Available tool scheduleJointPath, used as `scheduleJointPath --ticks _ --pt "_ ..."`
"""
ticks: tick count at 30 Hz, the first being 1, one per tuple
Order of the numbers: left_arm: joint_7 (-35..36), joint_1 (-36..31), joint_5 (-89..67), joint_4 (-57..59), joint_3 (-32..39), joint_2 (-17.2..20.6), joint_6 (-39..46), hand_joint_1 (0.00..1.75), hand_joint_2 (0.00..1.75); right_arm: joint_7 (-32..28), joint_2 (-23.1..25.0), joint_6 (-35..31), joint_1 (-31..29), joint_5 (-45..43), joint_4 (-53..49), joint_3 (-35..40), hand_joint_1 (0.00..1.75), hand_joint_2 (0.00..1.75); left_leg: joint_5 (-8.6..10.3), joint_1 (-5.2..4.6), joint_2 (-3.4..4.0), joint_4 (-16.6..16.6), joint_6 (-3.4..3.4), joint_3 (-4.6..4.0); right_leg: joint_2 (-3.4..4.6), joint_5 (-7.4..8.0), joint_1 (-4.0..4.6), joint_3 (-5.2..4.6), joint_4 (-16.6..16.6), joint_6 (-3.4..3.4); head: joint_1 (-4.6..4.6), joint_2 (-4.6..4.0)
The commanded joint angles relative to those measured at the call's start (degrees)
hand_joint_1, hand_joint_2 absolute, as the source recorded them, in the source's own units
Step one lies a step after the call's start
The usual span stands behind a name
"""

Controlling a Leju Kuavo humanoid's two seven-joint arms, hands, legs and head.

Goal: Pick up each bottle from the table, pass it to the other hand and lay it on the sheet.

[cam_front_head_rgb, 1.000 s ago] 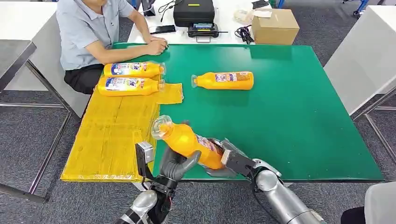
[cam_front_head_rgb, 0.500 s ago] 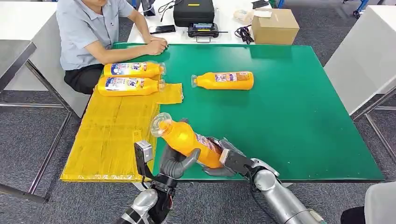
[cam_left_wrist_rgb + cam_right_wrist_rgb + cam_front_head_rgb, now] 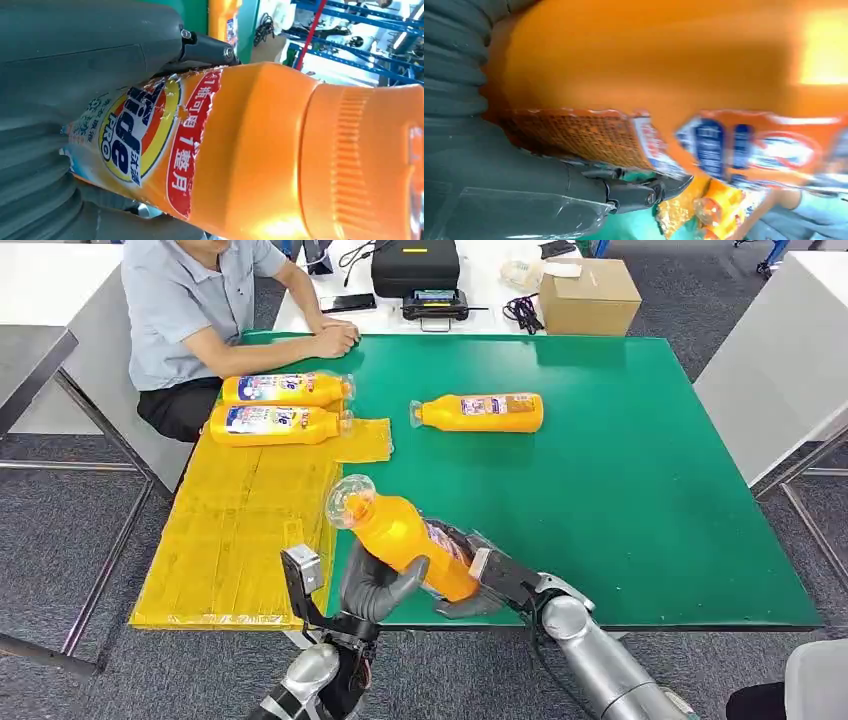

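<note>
- Midway through a hand-over at the near edge of the green table top: orange plastic detergent bottle with a clear cap held off the table, tilted, cap pointing up and to the far left, base down toward the right.
- Compared with a second ago: bottle lifted a little and swung slightly toward the far side, cap now higher over the boundary between the green surface and the yellow crinkled sheet; otherwise much the same pose.
- Right hand: fingers wrapped round the base and labelled lower body of the bottle, gripping it; confirmed in the right wrist view, where the dark fingers lie against the label.
- Left hand: raised beneath the bottle's middle, thumb and fingers curled up around the underside; in the left wrist view pressed close against the labelled side. Judged to be cupping and taking hold, though how firmly cannot be told.
- Meaning for the task: transfer still shared between both hands, not completed; release by the right hand judged the next need, then carrying to the left to lay the bottle down.
- Already lying on the far end of the sheet: two orange bottles side by side, caps to the right.
- Still waiting on the green surface, far centre: one more orange bottle on its side, cap to the left.
- Seated person in a grey shirt at the far left corner, hand resting on the table edge.
</note>
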Motion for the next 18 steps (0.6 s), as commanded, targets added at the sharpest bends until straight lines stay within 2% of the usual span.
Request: scheduleJointPath --ticks 1,13,16,17,18 --pt "-0.92 -1.69 -1.56 -1.14 -2.29 2.5 0.56 1.75 1.75 1.23 0.87 -2.55 -2.82 0.39 5.64 -0.49 0.0 1.75 -0.08 0.05 0.18 -0.01 -0.11 0.16 0.15 -0.02 0.05 0.12 -0.01 -0.13 0.0 0.0" --pt "0.0 -0.95 -4.44 -3.43 -1.35 2.94 4.3 1.75 1.75 2.26 1.65 -5.32 -0.65 1.16 5.14 -2.56 0.0 1.75 -0.13 0.08 0.18 -0.03 -0.16 0.3 0.14 -0.08 0.09 0.25 -0.04 -0.19 0.0 0.0" --pt "0.1 -1.06 -12.56 -1.67 0.46 2.71 17.18 1.75 1.75 3.52 1.17 -9.58 3.02 4.27 3.31 -4.07 0.0 1.75 -0.13 0.09 0.17 -0.02 -0.16 0.28 0.13 -0.08 0.1 0.25 -0.05 -0.18 0.0 0.0" --pt "-0.29 -1.67 -18.68 0.52 1.01 2.76 24.62 1.75 1.75 3.48 1.18 -11.59 4.39 5.27 3.2 -5.11 0.0 1.75 -0.1 0.1 0.08 -0.04 -0.14 0.26 0.04 -0.07 0.11 0.27 -0.09 -0.16 0.02 0.0" --pt "-0.94 -1.93 -21.59 1.87 2.33 2.5 27.16 1.75 1.75 3.12 1.21 -12.52 5.36 5.97 3.23 -6.03 0.0 1.75 -0.05 0.08 -0.01 -0.08 -0.11 0.24 -0.04 -0.05 0.09 0.26 -0.11 -0.13 0.0 0.0"
